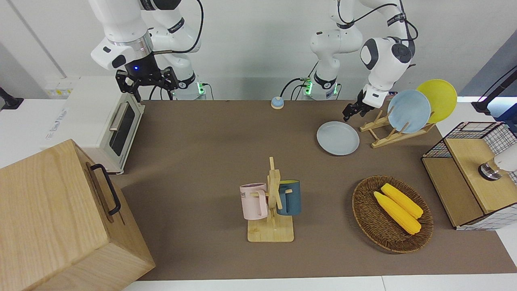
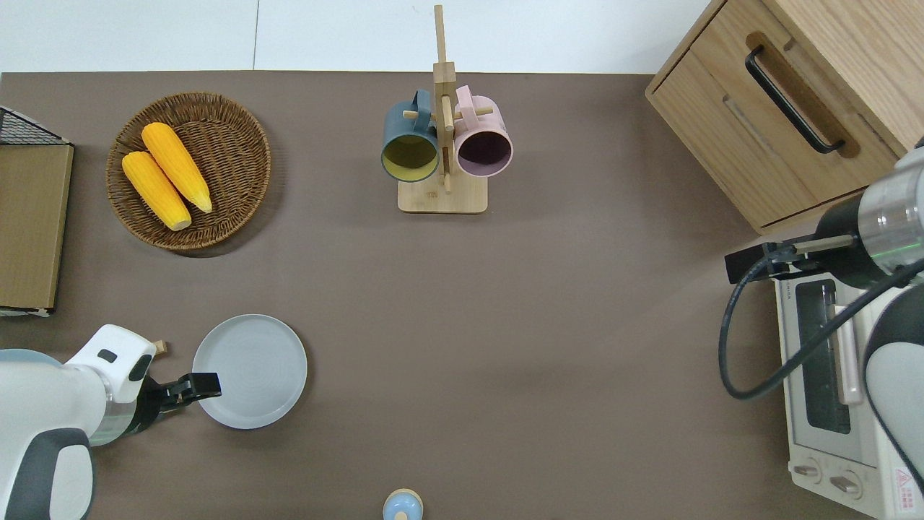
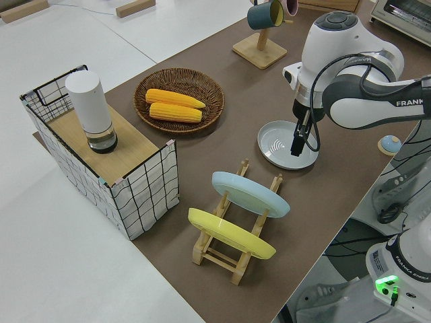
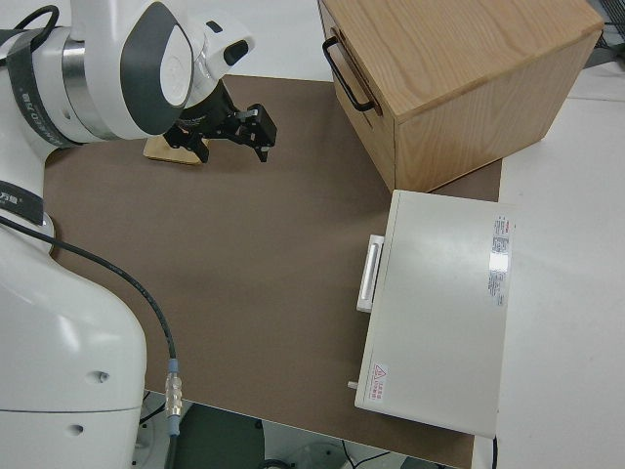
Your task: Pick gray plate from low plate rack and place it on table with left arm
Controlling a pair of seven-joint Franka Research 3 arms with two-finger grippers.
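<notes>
The gray plate lies flat on the worktop beside the low plate rack, stiff, smooth and likely breakable, best pinched at its raised rim near nine o'clock overhead, where the left end effector hovers with fingers I cannot tell apart or together.

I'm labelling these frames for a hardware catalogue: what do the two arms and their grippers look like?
Both arms are glossy white with rounded jointed segments. The left arm has dark gray round joint caps, black cables along it, gray FRANKA lettering in the left side view, and a small black gripper, the left gripper. The right arm has a silver wrist ring, a blue light below it and a wider black gripper, the right gripper.
</notes>
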